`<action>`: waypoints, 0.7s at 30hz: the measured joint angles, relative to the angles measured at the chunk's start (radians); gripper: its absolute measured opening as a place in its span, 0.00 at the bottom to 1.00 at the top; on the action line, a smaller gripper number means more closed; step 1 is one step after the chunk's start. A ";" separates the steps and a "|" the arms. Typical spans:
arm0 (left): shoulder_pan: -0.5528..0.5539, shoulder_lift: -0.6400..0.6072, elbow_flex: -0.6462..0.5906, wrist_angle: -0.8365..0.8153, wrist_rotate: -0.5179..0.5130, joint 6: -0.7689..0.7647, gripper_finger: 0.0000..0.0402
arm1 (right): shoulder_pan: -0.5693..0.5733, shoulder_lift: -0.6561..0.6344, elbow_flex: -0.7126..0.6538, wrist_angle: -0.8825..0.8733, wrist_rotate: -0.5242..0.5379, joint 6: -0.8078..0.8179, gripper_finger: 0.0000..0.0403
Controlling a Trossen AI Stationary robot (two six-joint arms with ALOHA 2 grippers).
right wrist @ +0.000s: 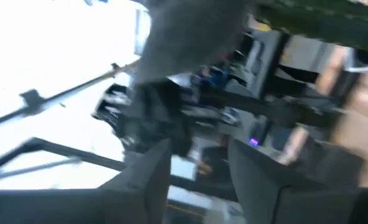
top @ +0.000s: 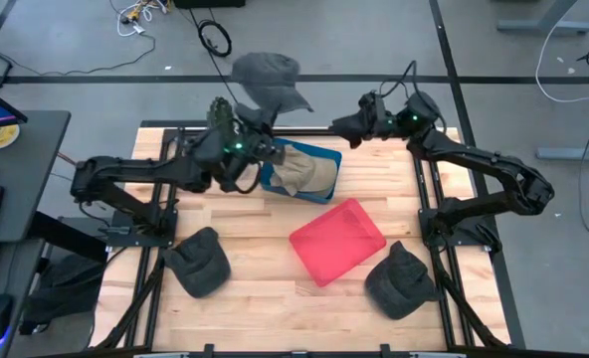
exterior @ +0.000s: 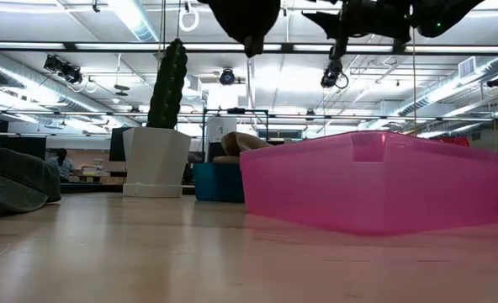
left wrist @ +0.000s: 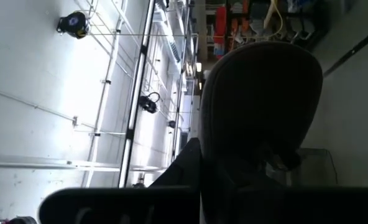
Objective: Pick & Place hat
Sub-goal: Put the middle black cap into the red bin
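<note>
My left gripper (top: 249,137) is raised over the table's far middle and shut on a grey hat (top: 266,78). The same hat fills the left wrist view as a dark dome (left wrist: 258,93). Only the hat's lowest part (exterior: 246,23) shows at the top of the low view. My right gripper (top: 340,127) hangs open to the hat's right, with nothing between its fingers (right wrist: 151,177). Below them stands a blue bin (top: 319,157) with a tan hat (top: 299,174) lying in it. A pink bin (top: 337,240) stands on the table nearer the front. My left gripper holds the grey hat by its edge nearest the arm (left wrist: 249,165). The fingers' own dark bulk hides the exact place of contact. They come about level from the table's left. The hat is lifted clear of the table and bins, its crown beyond the fingers.
Two dark hats lie on the table, one at the near left (top: 198,262) and one at the near right (top: 400,281). A tall cactus in a white pot (exterior: 158,126) stands at the far left beside the blue bin. Bare wood lies along the near edge (top: 294,318).
</note>
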 joint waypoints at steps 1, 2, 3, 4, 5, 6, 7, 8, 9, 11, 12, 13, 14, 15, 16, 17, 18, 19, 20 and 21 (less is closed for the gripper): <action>0.003 0.011 0.000 0.012 0.001 0.000 0.03 | 0.009 0.000 0.000 0.026 0.028 0.025 0.45; 0.007 0.020 0.000 0.016 0.001 0.000 0.03 | 0.017 0.000 0.000 0.048 0.056 0.053 0.49; 0.009 0.027 0.000 0.014 0.000 0.000 0.03 | 0.027 0.000 0.000 0.073 0.085 0.081 0.53; 0.013 0.032 0.000 0.011 -0.001 0.000 0.03 | 0.036 0.000 0.000 0.100 0.114 0.107 0.57; 0.016 0.039 0.000 0.013 -0.001 0.000 0.03 | 0.047 0.000 0.000 0.128 0.145 0.135 0.61; 0.020 0.044 0.000 0.016 0.000 0.001 0.03 | 0.057 0.000 0.000 0.149 0.169 0.165 0.65; 0.023 0.045 0.000 0.011 0.000 0.000 0.03 | 0.068 0.000 0.000 0.166 0.185 0.195 0.69; 0.027 0.045 0.000 0.011 0.001 0.000 0.03 | 0.078 0.000 0.000 0.178 0.205 0.228 0.73; 0.028 0.045 0.000 0.014 0.004 0.000 0.03 | 0.089 0.000 0.000 0.186 0.222 0.256 0.76; 0.029 0.046 0.000 0.020 0.015 0.001 0.03 | 0.112 0.000 0.000 0.187 0.253 0.308 0.82; 0.032 0.047 0.000 0.023 0.019 0.001 0.03 | 0.127 0.000 0.000 0.186 0.271 0.327 0.84; 0.033 0.048 0.000 0.025 0.024 0.001 0.03 | 0.145 0.001 0.000 0.185 0.291 0.339 0.86; 0.033 0.048 0.000 0.025 0.029 0.001 0.03 | 0.161 0.003 0.000 0.187 0.314 0.348 0.88; 0.033 0.048 0.000 0.026 0.031 0.001 0.03 | 0.175 0.007 0.000 0.189 0.343 0.358 0.89; 0.033 0.048 0.000 0.026 0.037 0.001 0.03 | 0.188 0.009 0.000 0.184 0.370 0.369 0.90; 0.033 0.048 0.000 0.025 0.048 0.001 0.03 | 0.196 0.011 0.000 0.181 0.399 0.384 0.90; 0.033 0.048 0.000 0.025 0.059 0.001 0.03 | 0.203 0.016 0.000 0.186 0.433 0.394 0.90; 0.033 0.048 0.000 0.024 0.071 0.002 0.03 | 0.210 0.021 0.000 0.193 0.457 0.404 0.89; 0.032 0.048 0.000 0.025 0.079 0.002 0.03 | 0.213 0.025 0.000 0.193 0.476 0.409 0.89; 0.032 0.048 0.000 0.024 0.087 0.002 0.03 | 0.216 0.031 0.000 0.193 0.494 0.415 0.88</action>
